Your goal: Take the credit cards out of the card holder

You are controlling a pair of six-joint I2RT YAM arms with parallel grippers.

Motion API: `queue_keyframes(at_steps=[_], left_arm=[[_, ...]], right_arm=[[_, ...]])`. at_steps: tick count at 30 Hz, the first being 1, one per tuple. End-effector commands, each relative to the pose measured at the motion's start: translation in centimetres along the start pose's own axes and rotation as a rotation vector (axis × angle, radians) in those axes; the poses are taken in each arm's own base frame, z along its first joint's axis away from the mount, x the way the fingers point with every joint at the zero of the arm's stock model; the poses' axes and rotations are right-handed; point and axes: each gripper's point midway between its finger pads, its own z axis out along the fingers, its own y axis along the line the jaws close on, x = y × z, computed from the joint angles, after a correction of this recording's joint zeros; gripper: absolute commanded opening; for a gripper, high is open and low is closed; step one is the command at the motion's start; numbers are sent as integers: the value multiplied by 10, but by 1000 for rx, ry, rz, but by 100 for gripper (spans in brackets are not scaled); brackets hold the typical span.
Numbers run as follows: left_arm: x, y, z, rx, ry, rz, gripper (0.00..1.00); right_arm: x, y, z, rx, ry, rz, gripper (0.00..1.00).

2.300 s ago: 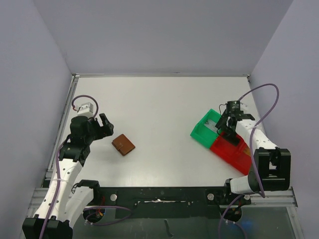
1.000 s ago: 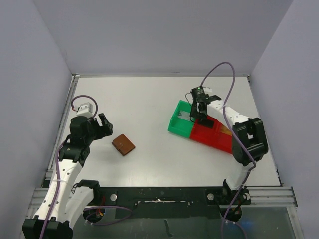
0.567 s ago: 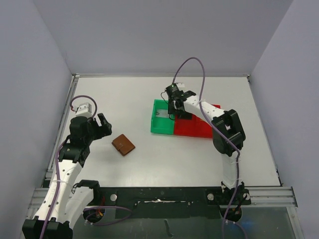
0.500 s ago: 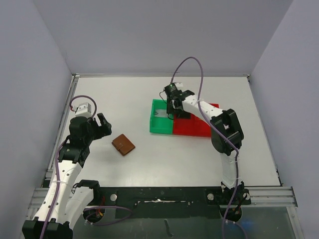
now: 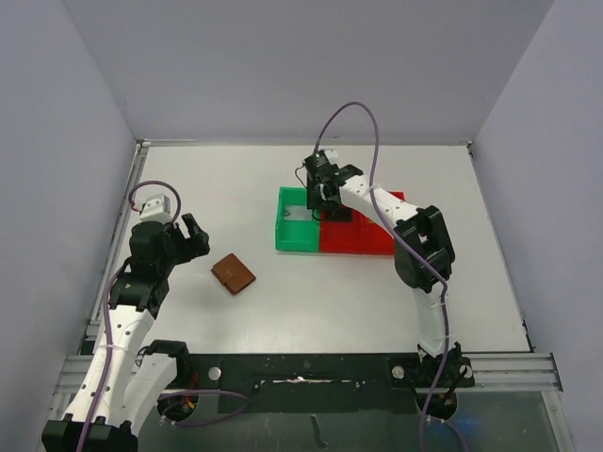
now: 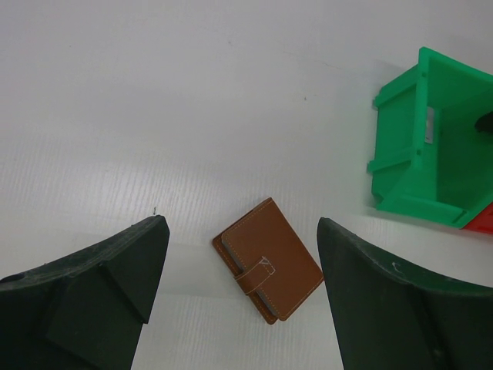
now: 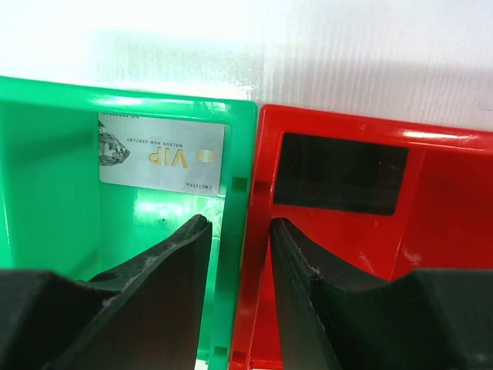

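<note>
The brown card holder (image 5: 233, 273) lies shut on the table, its tab strap fastened (image 6: 267, 258). My left gripper (image 5: 195, 235) hovers over it, open and empty (image 6: 240, 223). A pale grey credit card (image 7: 162, 158) lies in the green tray (image 7: 46, 169). A black credit card (image 7: 339, 173) lies in the red tray (image 7: 447, 200). My right gripper (image 5: 320, 202) straddles the two trays' joined walls, one finger in each tray, shut on those walls (image 7: 239, 222).
The green tray (image 5: 287, 243) and red tray (image 5: 363, 249) sit side by side right of the table's middle, the green one (image 6: 400, 162) nearest the card holder. Grey walls close off the table's left, far and right sides.
My right gripper has dragged the joined trays left, from the right side toward the table's middle, swinging them square to the table. The left arm and card holder stayed put.
</note>
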Motion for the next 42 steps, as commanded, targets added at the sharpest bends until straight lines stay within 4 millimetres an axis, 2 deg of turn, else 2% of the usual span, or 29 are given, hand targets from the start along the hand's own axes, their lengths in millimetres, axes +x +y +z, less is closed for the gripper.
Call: queue_keyframes(at_steps=[1,10,13,18,21,24,30,37,42], left_arm=[[-21,-4,-2,9,-77,-6,77],[-20,-3,-1,8,-76,-6,77],[-21,-3,-1,6,-76,-6,77],[-24,0,-3,-12,-92,-10,78],[-29,5,-6,-42,-116,-23,78],[-35,15,-12,-95,-145,-40,78],[-49,47,-28,-271,-248,-107,79],[-59,68,-45,-378,-323,-180,79],[-67,78,-58,-418,-396,-222,79]], right_arm=[[-17,22,-7,-54,-40,6,37],[-23,30,-13,-73,-45,-23,38],[-27,33,-19,-80,-57,-29,44],[-45,40,-48,-104,-121,-46,50],[-47,49,-67,-153,-165,-70,56],[-36,78,-83,-295,-195,-99,58],[-9,148,-105,-515,-236,-143,58],[34,217,-104,-644,-211,-209,56],[62,248,-98,-709,-159,-247,56]])
